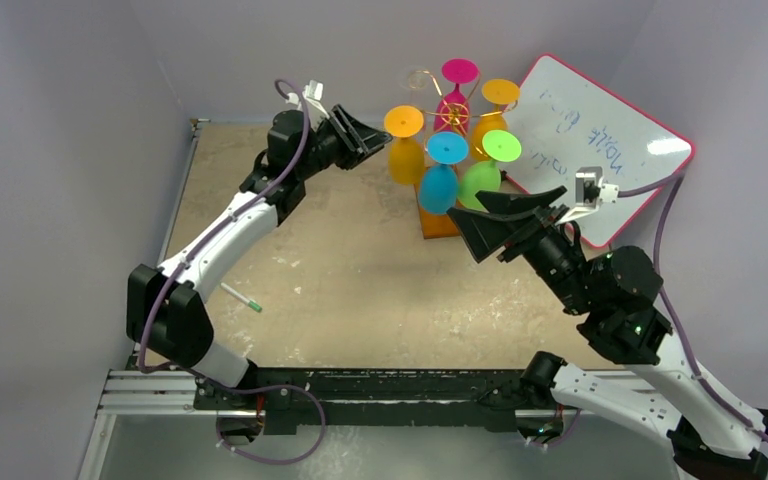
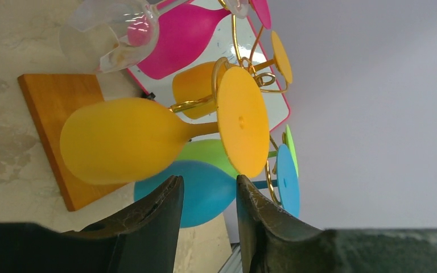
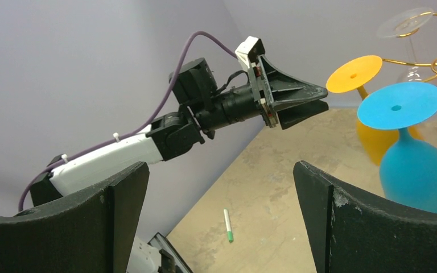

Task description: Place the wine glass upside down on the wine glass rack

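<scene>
The gold wire wine glass rack [image 1: 457, 100] on its orange-brown wooden base [image 1: 438, 222] carries several wine glasses hanging upside down. The orange wine glass [image 1: 405, 158] hangs at the rack's left side, foot up. My left gripper [image 1: 382, 146] is just left of it, open, touching nothing. In the left wrist view the orange wine glass [image 2: 119, 139] hangs from a gold arm just beyond the left gripper [image 2: 209, 185], with a gap between its fingers. My right gripper [image 1: 472, 207] is wide open and empty in front of the rack, seen likewise in the right wrist view [image 3: 221, 170].
Blue [image 1: 440, 187], green [image 1: 480, 180], pink [image 1: 453, 105], clear [image 2: 111, 34] and a second orange glass [image 1: 490, 120] hang on the rack too. A pink-framed whiteboard [image 1: 600, 130] leans behind it at the right. A green-tipped pen [image 1: 243, 299] lies on the table by the left arm.
</scene>
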